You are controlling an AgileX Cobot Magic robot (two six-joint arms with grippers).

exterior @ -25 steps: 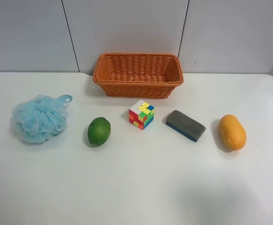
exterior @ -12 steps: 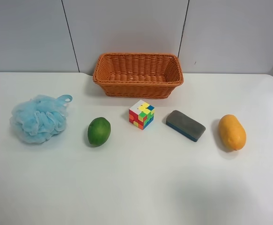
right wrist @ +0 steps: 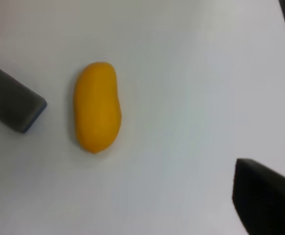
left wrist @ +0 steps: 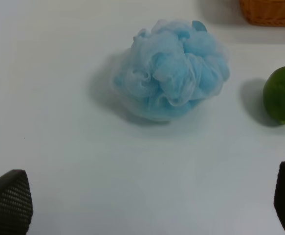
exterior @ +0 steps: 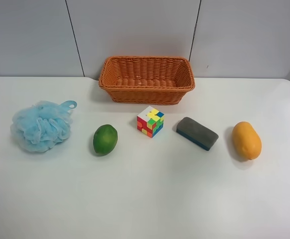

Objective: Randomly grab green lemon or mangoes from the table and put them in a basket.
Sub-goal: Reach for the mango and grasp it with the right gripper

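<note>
I find the left claw point(left wrist: 147, 203) spread wide and empty. The green lemon point(left wrist: 281, 94), smooth and dark green, lies on the table point(left wrist: 59, 147) beyond its fingertips, untouched. The right claw point(right wrist: 127, 210) is likewise wide and empty, and the mango point(right wrist: 97, 113), smooth orange-yellow, lies ahead of it.

Colours on the white table point(exterior: 145, 199)
The woven basket point(exterior: 145, 94) was orange-brown; the lemon point(exterior: 105, 139) dark green; the mango point(exterior: 246, 140) orange-yellow; the puzzle cube point(exterior: 150, 121) patched red, yellow, green, blue, white; the eraser point(exterior: 197, 133) grey over blue; the mesh sponge point(exterior: 40, 125) pale blue.
</note>
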